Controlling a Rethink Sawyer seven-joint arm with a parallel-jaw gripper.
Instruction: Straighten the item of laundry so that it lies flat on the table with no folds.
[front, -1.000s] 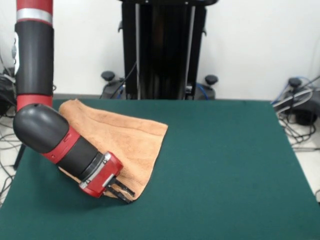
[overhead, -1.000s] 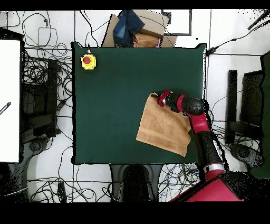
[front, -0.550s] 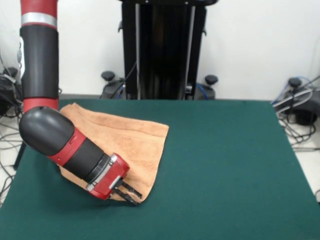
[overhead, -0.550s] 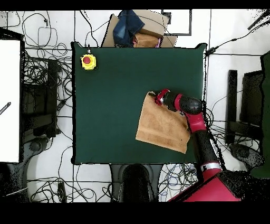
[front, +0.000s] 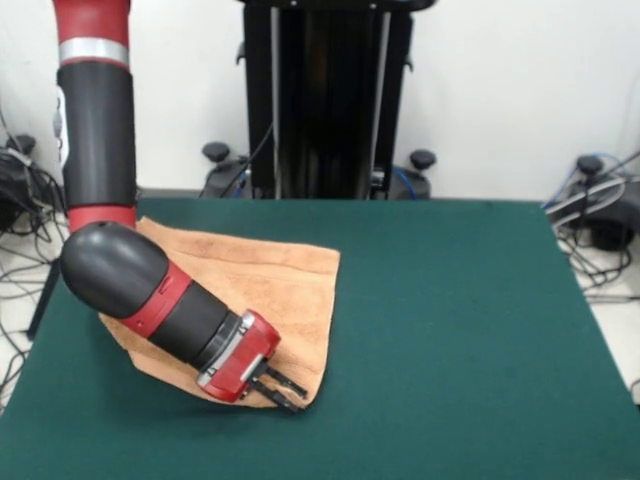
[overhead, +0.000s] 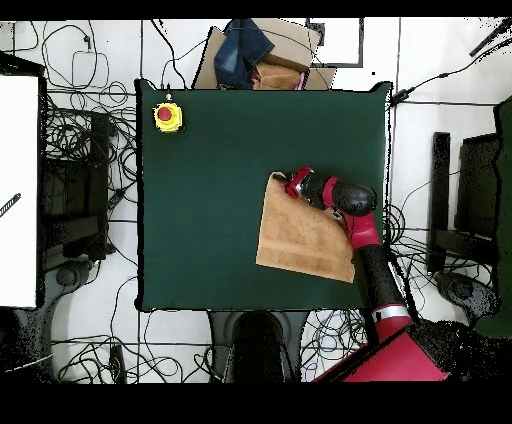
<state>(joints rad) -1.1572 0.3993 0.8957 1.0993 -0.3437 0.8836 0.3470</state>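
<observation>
The item of laundry (front: 275, 280), an orange-tan terry towel, lies on the left part of the green table (front: 460, 320) in the front view. My gripper (front: 295, 395) is tilted low over the towel's near corner, and its dark fingers (front: 288, 381) are shut on that corner. The arm covers the towel's left part. From overhead, the towel (overhead: 300, 240) sits toward the right side of the table (overhead: 210, 200), with the gripper (overhead: 287, 184) at its upper left corner.
A yellow box with a red button (overhead: 167, 116) stands at the table's upper left corner in the overhead view. A cardboard box holding blue cloth (overhead: 255, 55) sits beyond the top edge. Cables cover the floor around the table.
The gripper has slid along the table with the towel's corner, rightward in the front view and leftward from overhead. The towel has spread wider in that direction.
</observation>
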